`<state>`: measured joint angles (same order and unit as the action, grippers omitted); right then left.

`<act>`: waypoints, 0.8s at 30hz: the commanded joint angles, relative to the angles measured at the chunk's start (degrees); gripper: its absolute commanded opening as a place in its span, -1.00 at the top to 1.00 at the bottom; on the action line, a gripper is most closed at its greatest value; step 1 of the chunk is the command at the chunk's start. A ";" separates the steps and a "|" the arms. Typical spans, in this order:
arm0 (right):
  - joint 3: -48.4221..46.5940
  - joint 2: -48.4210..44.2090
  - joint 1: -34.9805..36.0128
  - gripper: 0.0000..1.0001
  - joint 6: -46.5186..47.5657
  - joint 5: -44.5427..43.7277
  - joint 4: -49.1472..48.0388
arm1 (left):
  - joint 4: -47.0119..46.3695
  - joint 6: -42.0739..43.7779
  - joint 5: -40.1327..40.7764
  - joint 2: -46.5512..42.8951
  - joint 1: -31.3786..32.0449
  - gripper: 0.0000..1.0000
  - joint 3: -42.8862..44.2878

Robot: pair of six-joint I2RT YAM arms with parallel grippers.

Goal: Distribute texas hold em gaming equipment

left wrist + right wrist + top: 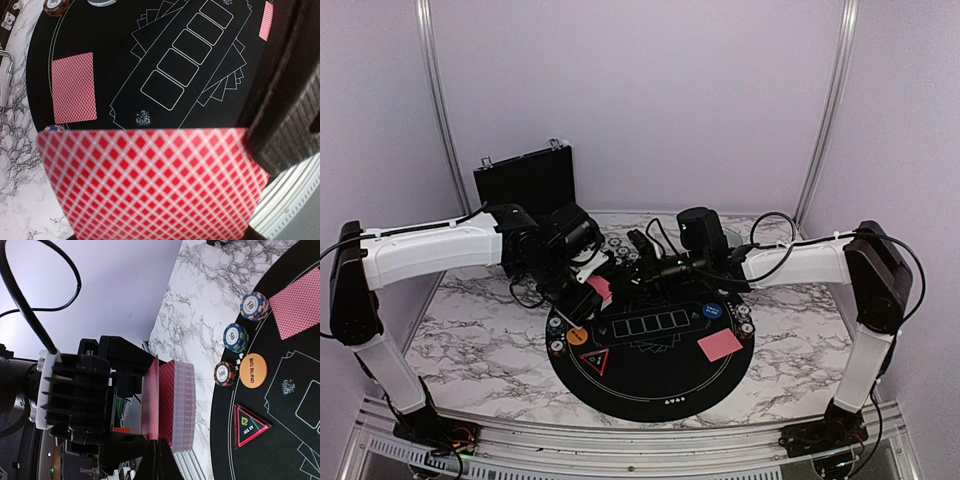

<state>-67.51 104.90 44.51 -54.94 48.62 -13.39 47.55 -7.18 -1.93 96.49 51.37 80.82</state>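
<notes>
Over the mat rim, left hand grips the deck; right hand pinches 1 card.

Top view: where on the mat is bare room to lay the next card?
Bare felt on the near part of the poker mat, between the red triangle marker and the face-down card. Crowded: the left rim, with chip stacks and the orange Big Blind button.
</notes>
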 commanded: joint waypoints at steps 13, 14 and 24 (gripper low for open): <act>2.30 -3.21 -3.67 1.00 -2.88 1.47 -4.94 | -1.06 0.60 1.10 -2.62 0.21 0.00 -0.83; 2.48 -3.50 -4.00 1.00 -2.82 1.48 -4.97 | -1.10 0.60 1.14 -2.72 0.14 0.00 -0.90; 5.07 -5.73 -6.72 1.00 -4.10 2.47 -6.58 | -1.41 0.53 1.23 -2.83 0.19 0.00 -1.39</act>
<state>-63.37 101.12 39.09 -57.71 49.98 -17.23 47.16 -7.05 -1.39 95.79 51.37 79.83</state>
